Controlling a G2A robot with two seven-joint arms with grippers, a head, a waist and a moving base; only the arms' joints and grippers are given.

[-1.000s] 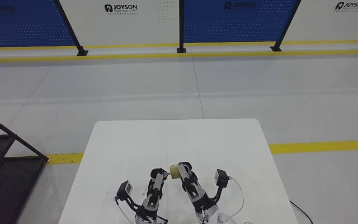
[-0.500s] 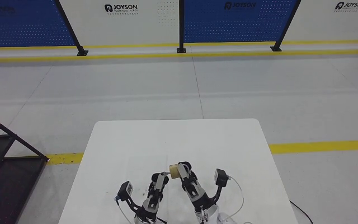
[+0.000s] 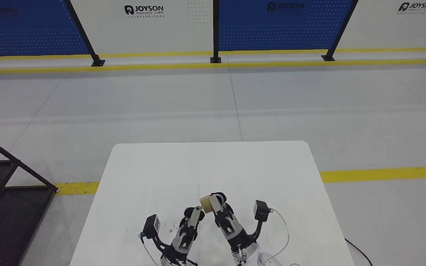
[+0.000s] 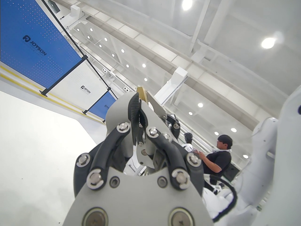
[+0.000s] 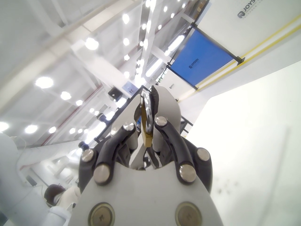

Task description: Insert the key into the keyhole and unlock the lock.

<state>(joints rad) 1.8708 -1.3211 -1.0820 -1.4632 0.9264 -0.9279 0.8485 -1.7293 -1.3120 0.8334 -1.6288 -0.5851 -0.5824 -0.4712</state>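
A white rectangular table (image 3: 200, 166) occupies the lower centre of the top view, on a light grey floor crossed by a yellow floor line (image 3: 373, 175). Blue and white barrier panels (image 3: 279, 23) run along the upper edge of the frame, and a black metal rack (image 3: 16, 193) stands at the lower left edge. Both arms sit at the lower centre of the frame, over the near edge of the table, with their tips converging. The left gripper (image 3: 194, 214), grey with black linkage bars, lies left of centre. Its black-padded fingers (image 4: 134, 109) are pressed together, and the left wrist view does not show whether a key lies between them. The right gripper (image 3: 214, 201), of the same build, lies just right of it and slightly higher in the frame. Its fingers (image 5: 169, 109) are clamped on a small brass padlock (image 3: 207, 203), held above the table surface. In the right wrist view the brass body stands edge-on between the pads, with a shiny silver metallic part against it. The padlock sits between the two grippers' tips, directly beside the left fingertips; contact between them cannot be determined.
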